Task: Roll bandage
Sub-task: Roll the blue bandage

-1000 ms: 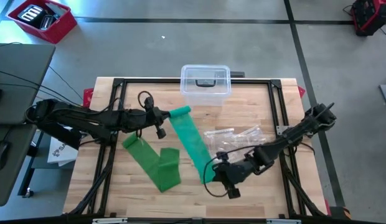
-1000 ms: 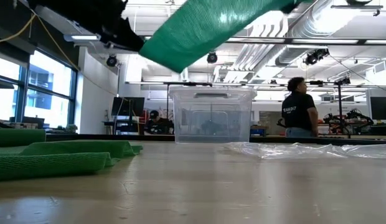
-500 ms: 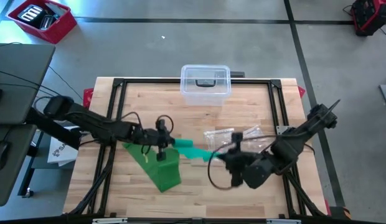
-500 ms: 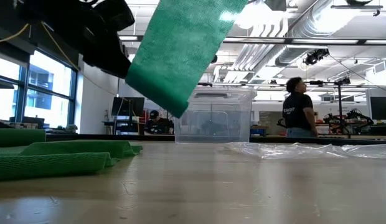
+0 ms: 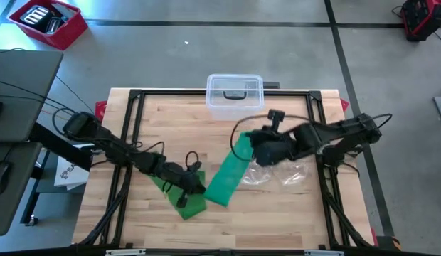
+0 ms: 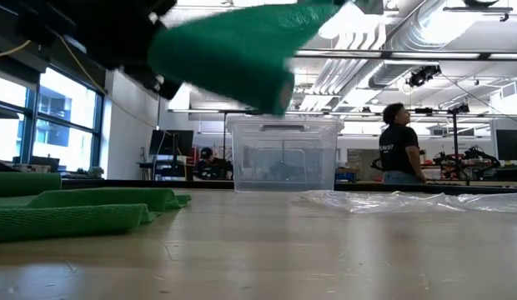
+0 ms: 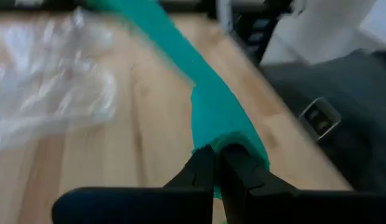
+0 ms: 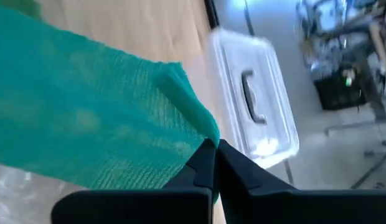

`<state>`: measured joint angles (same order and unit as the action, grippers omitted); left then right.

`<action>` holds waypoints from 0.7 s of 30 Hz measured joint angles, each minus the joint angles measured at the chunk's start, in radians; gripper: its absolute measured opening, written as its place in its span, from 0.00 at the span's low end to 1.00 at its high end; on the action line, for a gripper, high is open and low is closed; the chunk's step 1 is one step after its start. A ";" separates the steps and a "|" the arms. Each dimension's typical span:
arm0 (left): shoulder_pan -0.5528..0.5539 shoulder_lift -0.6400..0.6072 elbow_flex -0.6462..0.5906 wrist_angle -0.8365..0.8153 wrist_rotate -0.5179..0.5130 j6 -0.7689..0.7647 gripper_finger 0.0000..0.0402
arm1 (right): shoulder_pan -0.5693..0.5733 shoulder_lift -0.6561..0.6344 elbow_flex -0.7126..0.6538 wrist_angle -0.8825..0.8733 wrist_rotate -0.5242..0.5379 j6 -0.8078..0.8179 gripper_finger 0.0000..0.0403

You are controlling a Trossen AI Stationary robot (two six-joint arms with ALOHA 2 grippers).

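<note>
Overhead, bandage (image 5: 226,176) stretched between left gripper (image 5: 195,182), right gripper (image 5: 250,144).

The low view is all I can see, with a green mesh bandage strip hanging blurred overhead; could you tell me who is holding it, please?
Observer: Both arms are. The right gripper is shut on one end of the green mesh bandage strip.
Operator: Thank you. And where is the other arm?
Observer: The left gripper is shut on the bandage too, low over a separate, darker green folded cloth near the table's left front.
Operator: What lies under the right arm?
Observer: A crumpled clear plastic bag on the wooden table, in front of the clear lidded plastic box at the far edge.
</note>
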<state>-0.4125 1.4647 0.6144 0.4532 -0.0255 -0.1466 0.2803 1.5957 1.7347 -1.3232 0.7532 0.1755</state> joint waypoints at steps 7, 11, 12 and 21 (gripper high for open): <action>-0.072 -0.100 0.000 0.166 0.036 0.138 0.00 | -0.099 -0.004 -0.303 0.448 -0.357 -0.252 0.00; -0.091 -0.156 0.000 0.228 0.009 0.212 0.00 | -0.104 -0.003 -0.556 0.918 -0.551 -0.319 0.00; -0.097 -0.170 0.000 0.235 -0.013 0.229 0.00 | -0.103 -0.003 -0.606 1.015 -0.578 -0.310 0.00; -0.099 -0.232 0.000 0.331 -0.178 0.316 0.00 | -0.030 -0.003 -0.843 1.425 -0.649 -0.131 0.00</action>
<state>-0.5110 1.2331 0.6147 0.7838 -0.2039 0.1695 0.2501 1.5929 0.8913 0.1021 0.1038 0.0447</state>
